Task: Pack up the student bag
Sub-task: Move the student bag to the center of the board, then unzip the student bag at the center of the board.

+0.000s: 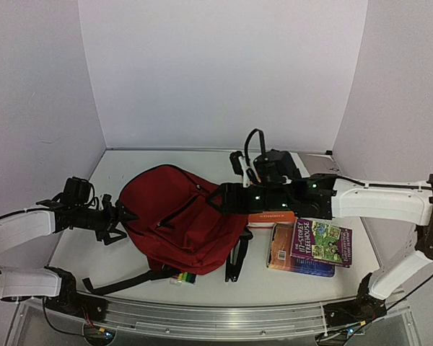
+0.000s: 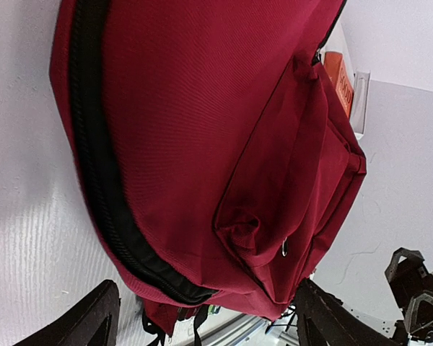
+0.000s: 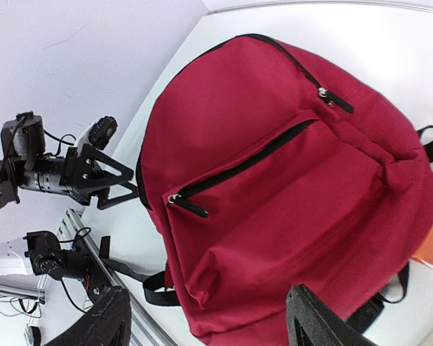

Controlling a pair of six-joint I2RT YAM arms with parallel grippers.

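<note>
Student bag lies on the tabletop, left of centre, front pocket up, zips closed. My left jaws stand open just beside its left edge. My right jaws stand open above its right side, gripping nothing. Stacked books lie right of it.

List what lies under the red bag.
At the near edge of the bag, what look like coloured pens poke out, mostly covered, beside black straps. Anything else beneath is hidden by the fabric.
</note>
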